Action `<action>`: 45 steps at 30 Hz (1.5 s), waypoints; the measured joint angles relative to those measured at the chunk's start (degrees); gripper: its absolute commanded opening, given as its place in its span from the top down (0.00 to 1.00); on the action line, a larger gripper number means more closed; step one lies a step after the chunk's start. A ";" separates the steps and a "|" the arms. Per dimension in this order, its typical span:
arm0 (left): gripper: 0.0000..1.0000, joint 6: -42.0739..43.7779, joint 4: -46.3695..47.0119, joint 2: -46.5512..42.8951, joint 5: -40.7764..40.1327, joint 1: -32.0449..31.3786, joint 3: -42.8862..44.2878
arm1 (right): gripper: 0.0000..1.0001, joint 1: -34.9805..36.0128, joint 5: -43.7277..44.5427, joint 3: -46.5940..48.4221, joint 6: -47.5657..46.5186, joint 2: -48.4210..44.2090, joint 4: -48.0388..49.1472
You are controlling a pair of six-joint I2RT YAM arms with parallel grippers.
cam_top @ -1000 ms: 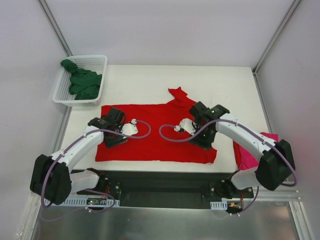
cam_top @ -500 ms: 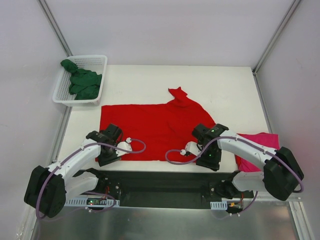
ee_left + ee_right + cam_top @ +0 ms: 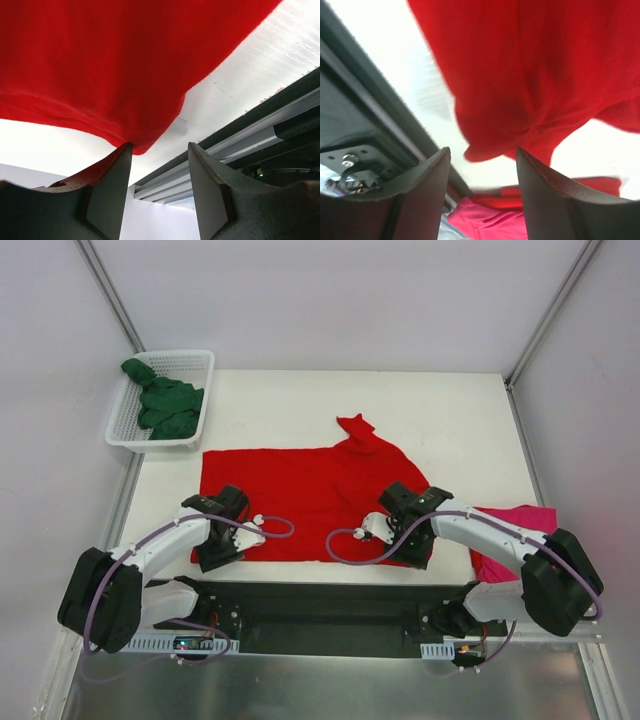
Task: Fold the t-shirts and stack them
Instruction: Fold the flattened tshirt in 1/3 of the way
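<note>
The bright red t-shirt (image 3: 310, 495) lies spread flat mid-table, one sleeve bunched at the far side. My left gripper (image 3: 213, 555) is open at its near-left corner. In the left wrist view that corner (image 3: 142, 142) hangs just past my open gripper (image 3: 160, 150), touching the left fingertip. My right gripper (image 3: 420, 553) is open at the near-right corner. The right wrist view shows that corner (image 3: 490, 145) just beyond my gripper (image 3: 482, 152), not held. The magenta-pink t-shirt (image 3: 510, 535) lies at the right edge and also shows in the right wrist view (image 3: 490, 220). The dark green t-shirt (image 3: 165, 405) sits crumpled in the basket.
A white mesh basket (image 3: 196, 362) stands at the far left corner of the table. A black metal rail (image 3: 320, 605) with the arm bases runs along the near edge, close behind both grippers. White walls enclose the table on three sides.
Both grippers moved from over the red shirt's middle toward its near hem, then shifted slightly back. The shirt's near edge still lies where it was.
</note>
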 measured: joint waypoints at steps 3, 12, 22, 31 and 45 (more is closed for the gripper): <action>0.52 0.02 -0.15 1.40 -0.02 0.00 0.57 | 0.44 0.00 0.96 -0.04 0.42 2.73 2.75; 0.55 -0.07 -0.09 4.70 0.02 0.00 4.13 | 0.45 0.00 2.54 -1.20 1.55 7.34 6.82; 0.58 -0.04 0.39 5.90 0.07 0.00 4.31 | 0.44 0.02 3.98 -1.38 1.05 6.43 4.68; 0.68 -0.09 0.79 5.90 0.09 0.00 4.28 | 0.45 0.00 5.57 -1.38 0.74 4.48 1.49; 1.00 0.20 0.79 5.92 0.11 0.00 3.30 | 0.98 0.00 5.57 -3.52 0.17 5.35 1.77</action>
